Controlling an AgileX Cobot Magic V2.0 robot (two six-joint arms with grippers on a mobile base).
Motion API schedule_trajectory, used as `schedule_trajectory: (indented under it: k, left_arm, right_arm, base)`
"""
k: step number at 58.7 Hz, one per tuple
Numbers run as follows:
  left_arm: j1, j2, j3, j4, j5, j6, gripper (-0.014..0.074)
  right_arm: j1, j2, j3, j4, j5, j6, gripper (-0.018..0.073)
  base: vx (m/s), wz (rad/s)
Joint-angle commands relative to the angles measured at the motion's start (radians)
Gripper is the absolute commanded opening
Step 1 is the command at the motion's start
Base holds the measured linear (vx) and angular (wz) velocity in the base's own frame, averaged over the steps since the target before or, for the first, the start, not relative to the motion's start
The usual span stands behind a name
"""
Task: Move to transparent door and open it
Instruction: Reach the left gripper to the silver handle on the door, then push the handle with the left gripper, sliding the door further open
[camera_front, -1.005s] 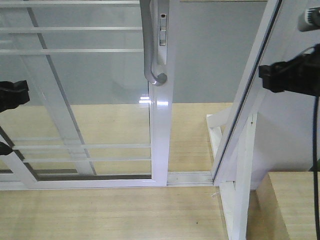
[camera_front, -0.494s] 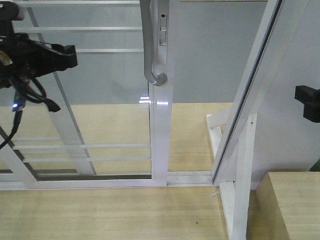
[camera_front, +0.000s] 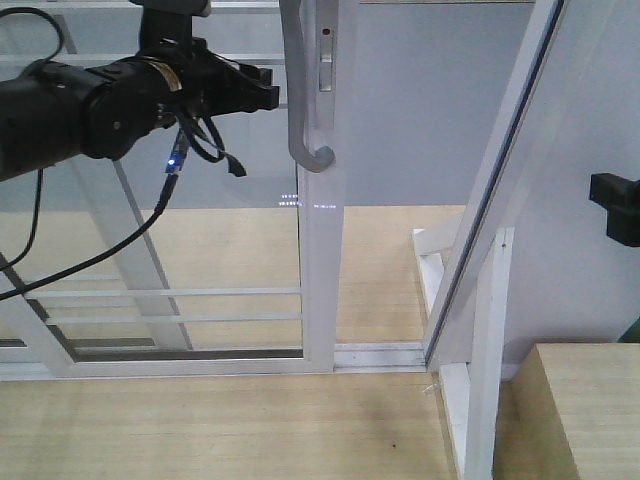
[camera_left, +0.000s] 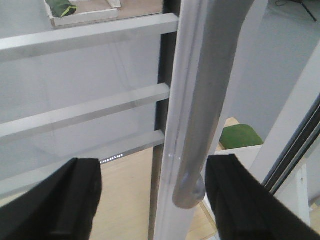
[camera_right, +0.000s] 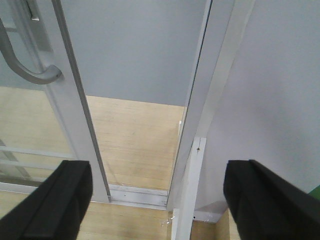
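Left gripper (camera_left: 152, 197), jaws spread wide, lines up on the curved grey handle (camera_left: 210, 100) of the transparent door (camera_front: 322, 250) just ahead (right gripper (camera_right: 160, 200) also agape, idling near the frame), and should straddle the bar squarely before closing and sliding.

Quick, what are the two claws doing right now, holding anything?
Left gripper: open, empty, fingers just short of the door handle.
Right gripper: open, holding nothing.
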Motion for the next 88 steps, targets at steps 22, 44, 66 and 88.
schedule_trajectory:
  k: [22,44,66,88]
  left_arm:
    - [-0.055,0.208,-0.240,0.041,-0.235,0.000,0.0559]
    - [-0.050,0.290,-0.301,0.043,-0.259,0.000,0.0343]
    - [-0.020,0.298,-0.301,0.042,-0.252,-0.002,-0.0009]
    - [0.040,0.285,-0.301,-0.036,-0.203,0.050,-0.0008]
  right_arm:
    - [-0.005,-0.006,-0.028,-0.008,-0.071,-0.010,0.0592]
    - [-0.005,-0.006,-0.028,-0.008,-0.066,-0.010,0.0592]
    - [-0.005,-0.006,-0.028,-0.008,-0.064,-0.010,0.0592]
    - [-0.005,-0.006,-0.028,-0.006,-0.063,-0.010,0.0592]
  base:
    - [0.00,0.00]
    - [0.00,0.00]
    - [0.00,0.00]
    - [0.00,0.00]
